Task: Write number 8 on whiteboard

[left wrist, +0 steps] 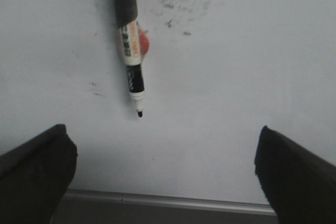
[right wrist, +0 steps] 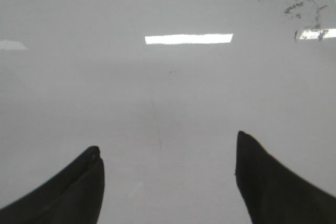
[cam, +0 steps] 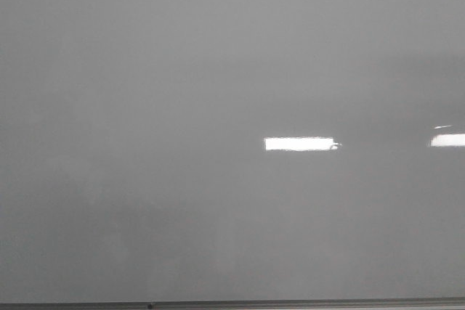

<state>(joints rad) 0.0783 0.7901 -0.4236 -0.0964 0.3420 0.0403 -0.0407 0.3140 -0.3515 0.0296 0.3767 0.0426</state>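
Note:
The whiteboard (cam: 182,179) fills the front view, glossy pale grey, with no number 8 on it in any view. Neither gripper shows in the front view. In the left wrist view my left gripper (left wrist: 163,145) is open and empty above the board (left wrist: 236,103), near its grey frame edge (left wrist: 168,201). An uncapped black marker (left wrist: 131,51) lies flat on the board ahead of the fingers, tip toward them, apart from them. In the right wrist view my right gripper (right wrist: 168,153) is open and empty over bare board (right wrist: 168,93).
Bright rectangular glare patches (cam: 299,144) lie on the board, also in the right wrist view (right wrist: 188,39). Faint smudges of old ink (left wrist: 173,3) sit beside the marker, and more smudges (right wrist: 302,6) show in the right wrist view. The board's frame edge (cam: 232,304) runs along the near side.

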